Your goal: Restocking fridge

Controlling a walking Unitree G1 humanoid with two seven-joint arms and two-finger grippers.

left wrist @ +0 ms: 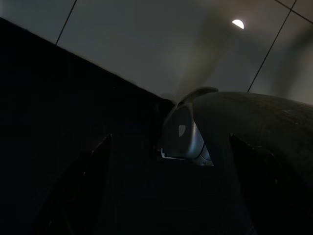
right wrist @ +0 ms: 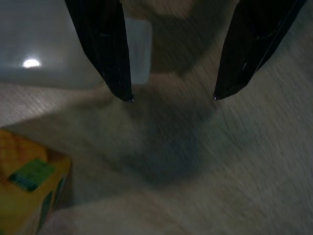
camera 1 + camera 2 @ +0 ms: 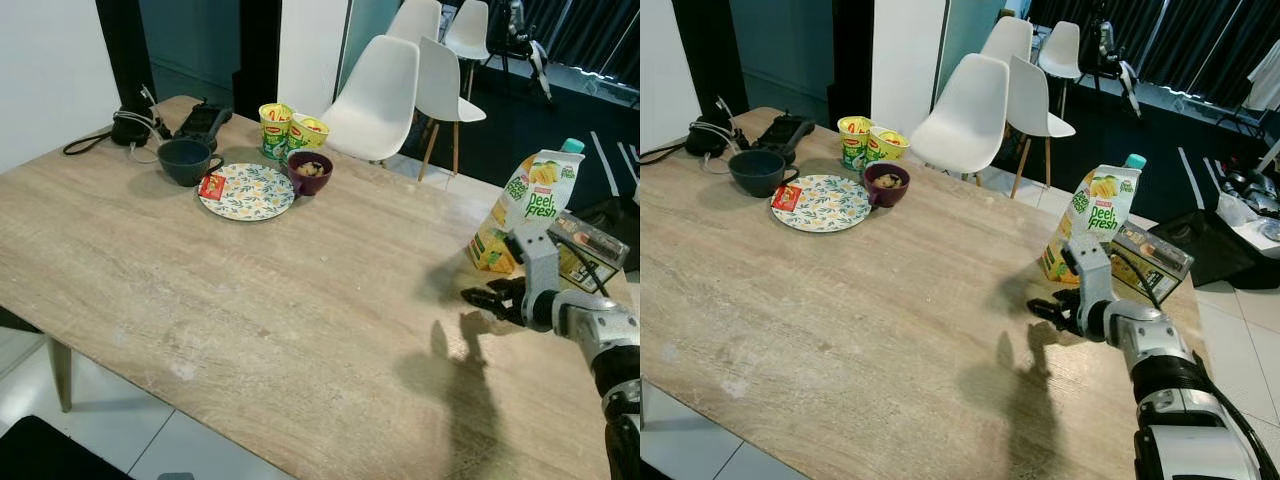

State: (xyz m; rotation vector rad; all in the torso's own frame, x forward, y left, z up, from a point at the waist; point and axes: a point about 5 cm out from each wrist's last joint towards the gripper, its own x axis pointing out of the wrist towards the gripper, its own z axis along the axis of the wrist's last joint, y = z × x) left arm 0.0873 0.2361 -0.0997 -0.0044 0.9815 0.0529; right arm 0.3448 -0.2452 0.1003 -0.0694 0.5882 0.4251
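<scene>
The juice carton [image 3: 532, 205] stood upright near the far right end of the wooden table [image 3: 250, 300], yellow and white with green lettering, fruit pictures and a teal cap, its gabled top leaning a little. Just behind and beside the carton lay a smaller flat box [image 3: 590, 250] with a dark printed face.

In front of the carton, apart from it, the right gripper [image 3: 490, 298] hovered low over the tabletop. The silver forearm reached in from the right edge and bent at the wrist, so the two black fingers [image 2: 105, 46] pointed across the table away from the carton; the wrist view showed them spread wide with bare wood between their tips and a yellow corner of the carton at the side. They held nothing. The arm's shadow lay on the wood below.

The left gripper hung idle in the dark, and its fingers could not be told.

Well away from the carton, at the far left end, sat a flowered plate [image 3: 247, 192] with a red packet [image 3: 211, 186], a dark mug [image 3: 187, 161], a purple bowl [image 3: 310, 171], and two noodle cups [image 3: 290, 130]. White chairs [image 3: 380, 95] stood beyond the table.
</scene>
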